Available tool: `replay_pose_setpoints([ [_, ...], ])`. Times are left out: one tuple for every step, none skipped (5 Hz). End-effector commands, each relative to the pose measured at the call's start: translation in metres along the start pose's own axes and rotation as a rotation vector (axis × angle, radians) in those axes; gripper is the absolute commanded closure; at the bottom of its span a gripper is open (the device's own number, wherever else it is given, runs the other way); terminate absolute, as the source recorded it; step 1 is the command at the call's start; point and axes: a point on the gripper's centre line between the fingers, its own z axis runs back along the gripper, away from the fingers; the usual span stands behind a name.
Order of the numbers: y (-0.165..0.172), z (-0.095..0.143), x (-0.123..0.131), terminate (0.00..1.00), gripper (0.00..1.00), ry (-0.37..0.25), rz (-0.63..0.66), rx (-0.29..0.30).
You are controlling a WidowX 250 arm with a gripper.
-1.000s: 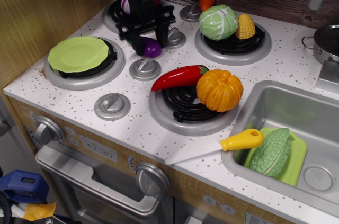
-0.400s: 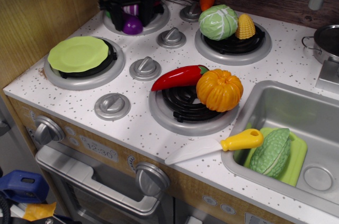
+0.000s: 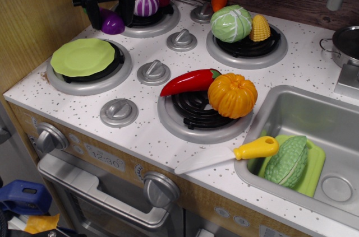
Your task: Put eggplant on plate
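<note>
Eggplant [image 3: 111, 23] hangs in the black gripper [image 3: 106, 15], up at the back-left corner of the toy stove, clear of the countertop; jaws look clenched on it with purple body poking out below, stem end hidden by the fingers. Single view only. Held high probably so it clears the burner rims and knobs on the way over. Plate [image 3: 82, 56] sits flat on the front-left burner [image 3: 90, 78], bare, just in front of and below the gripper. Path down to it looks open: nothing between them. Tight spots: wooden wall [image 3: 39, 7] close on the left, striped onion [image 3: 146, 3] on the back-left burner just beside the gripper on the other side. Centre knob [image 3: 153, 71] is near the plate's right rim, red pepper [image 3: 189, 80] and orange pumpkin [image 3: 232, 94] side by side. Counter edge lies just beyond the plate's burner on the front-left, so a sloppy drop could roll off that way.
</note>
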Motion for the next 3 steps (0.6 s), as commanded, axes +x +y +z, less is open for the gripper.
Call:
replay_pose_setpoints([
  [0.027,0.026,-0.002,0.0,1.0,-0.08,0.025,-0.053],
  [0.035,0.014,-0.006,0.0,0.0,-0.097,-0.007,-0.082],
  [0.036,0.005,-0.001,1.0,0.0,-0.094,-0.024,-0.125],
])
